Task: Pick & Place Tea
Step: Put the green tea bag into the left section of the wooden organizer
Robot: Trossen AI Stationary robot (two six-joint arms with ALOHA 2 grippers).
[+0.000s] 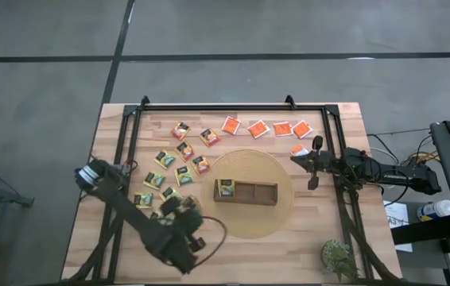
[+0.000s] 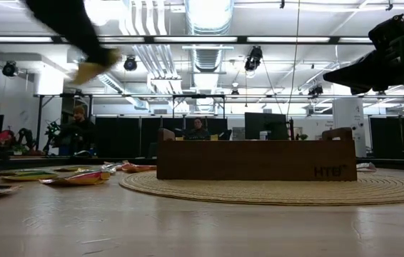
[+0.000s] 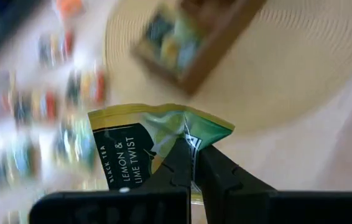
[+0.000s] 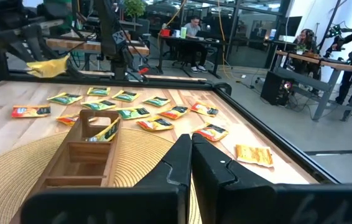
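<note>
Closest to my left wrist camera, the left gripper is clenched on a green-and-yellow tea sachet, lifted clear of the table near its front left. More sachets lie scattered on the wood behind the round woven mat. One sachet sits in the left compartment of the wooden tray. My right gripper hangs clenched and empty beside the mat's right edge.
</note>
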